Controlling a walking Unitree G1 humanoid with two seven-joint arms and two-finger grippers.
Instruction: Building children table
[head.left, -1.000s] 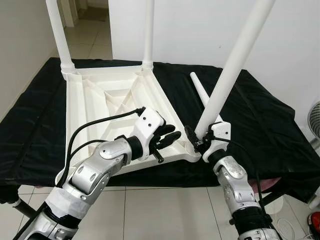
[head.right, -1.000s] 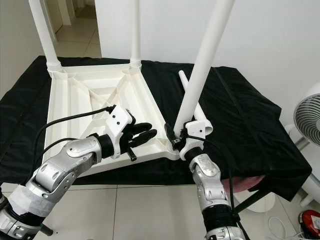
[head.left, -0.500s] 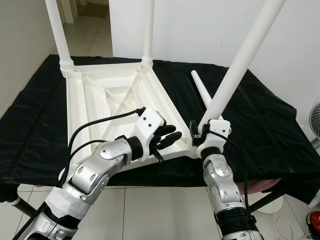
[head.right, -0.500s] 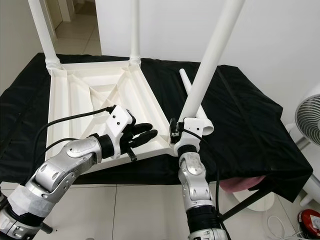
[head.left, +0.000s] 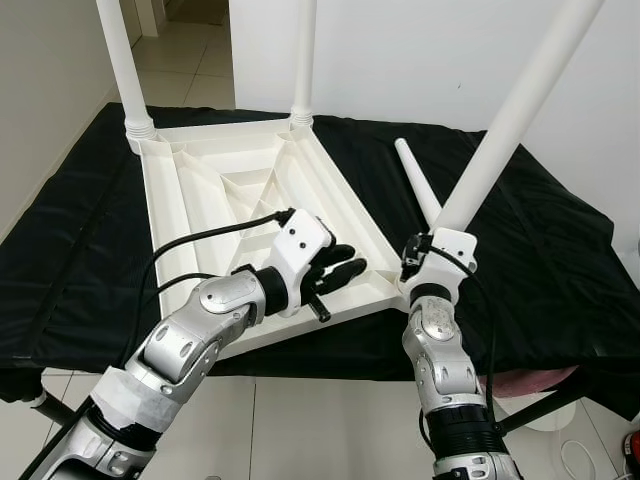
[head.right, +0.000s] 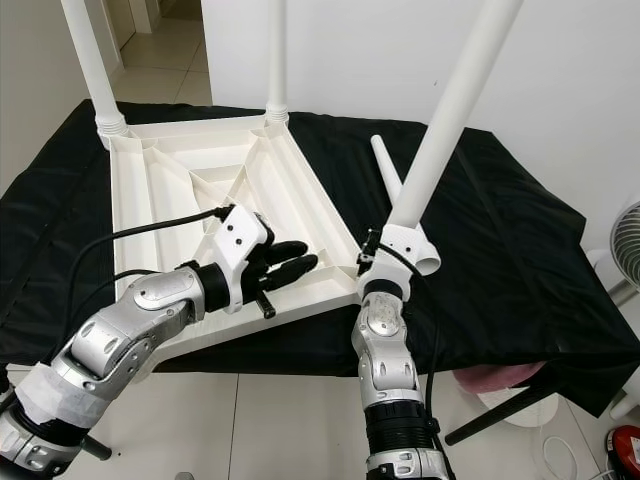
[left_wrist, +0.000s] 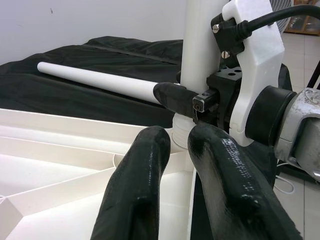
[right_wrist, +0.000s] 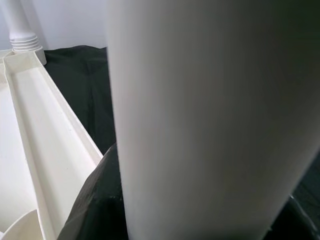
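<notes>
A black cloth (head.left: 560, 250) covers the work surface, hanging over its near edge. Pale floor tiles (head.left: 320, 430) show below it. A white wall (head.right: 360, 60) rises behind, and a fan (head.right: 628, 245) stands at far right.

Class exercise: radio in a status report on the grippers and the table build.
Right gripper shut on third leg, tilted, foot at near corner socket. Left gripper hovers over upturned tabletop, not clamped. Two legs fitted; fourth leg loose on black cloth.

A home room: pale tiled floor (head.left: 190, 80) running to a doorway at upper left, plain white walls (head.right: 360, 50), a standing fan (head.right: 625, 245) at right edge.
</notes>
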